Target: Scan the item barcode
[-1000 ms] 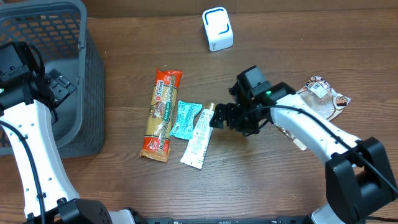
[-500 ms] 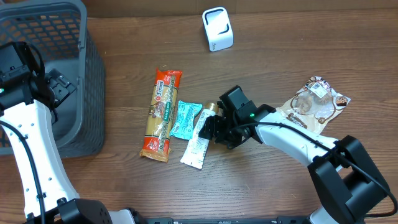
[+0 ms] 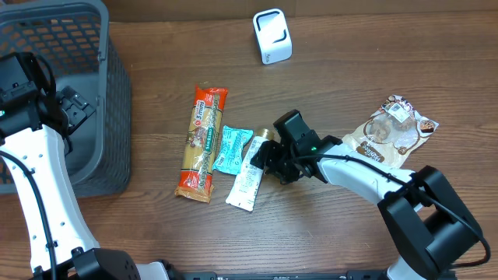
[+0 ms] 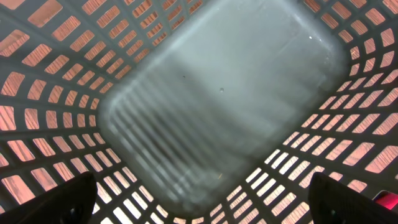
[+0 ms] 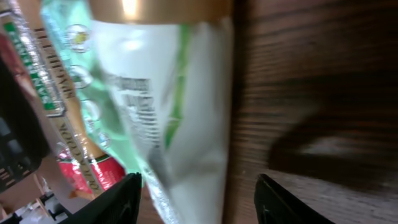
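A white and green tube point(image 3: 247, 175) with a gold cap lies on the wooden table, between a teal sachet point(image 3: 232, 149) and my right gripper point(image 3: 265, 160). In the right wrist view the tube point(image 5: 168, 93) fills the space between the gripper's point(image 5: 199, 200) dark fingers. The left finger point(image 5: 124, 202) is at the tube's edge. Bare wood shows between the tube and the right finger point(image 5: 280, 202), so the jaws are open around it. The white scanner point(image 3: 271, 36) stands at the back. My left gripper point(image 4: 202, 199) hangs wide open over the basket's floor, holding nothing.
A grey mesh basket point(image 3: 109, 85) stands at the left. A long spaghetti packet point(image 3: 202, 144) lies beside the teal sachet. A brown and white snack bag point(image 3: 393, 132) lies at the right, near my right arm.
My right gripper has slid left from beside the tube's cap onto the tube, and its jaws have narrowed around it. The left arm has stayed put.
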You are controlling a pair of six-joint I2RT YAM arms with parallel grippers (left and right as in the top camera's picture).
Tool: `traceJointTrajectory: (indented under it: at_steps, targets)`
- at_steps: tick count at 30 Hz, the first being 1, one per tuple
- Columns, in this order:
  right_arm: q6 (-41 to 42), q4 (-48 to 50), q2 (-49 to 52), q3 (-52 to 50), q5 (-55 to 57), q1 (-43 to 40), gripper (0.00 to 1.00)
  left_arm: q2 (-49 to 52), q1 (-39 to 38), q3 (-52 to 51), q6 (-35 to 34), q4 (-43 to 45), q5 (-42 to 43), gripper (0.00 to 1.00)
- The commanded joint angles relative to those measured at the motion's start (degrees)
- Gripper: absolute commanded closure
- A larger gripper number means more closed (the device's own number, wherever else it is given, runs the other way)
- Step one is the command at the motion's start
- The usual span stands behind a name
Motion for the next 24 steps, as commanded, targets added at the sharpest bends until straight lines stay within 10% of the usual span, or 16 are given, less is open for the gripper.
traceJointTrajectory:
  at_steps: [1,12,24]
  targets:
    - [1.75,0.55,1.07,-0.68,0.83,0.28,0.41,0.15,-0.11,-0.26,-1.01,-0.17,0.48,0.0]
    - [1.73,6.71,3.41,-0.68,1.86,2.1,0.5,0.15,-0.11,-0.26,-0.98,-0.17,0.48,0.0]
    - [-5.84,6.73,3.56,0.74,-6.38,-0.2,0.92,0.15,-0.11,-0.26,-0.98,-0.17,0.48,0.0]
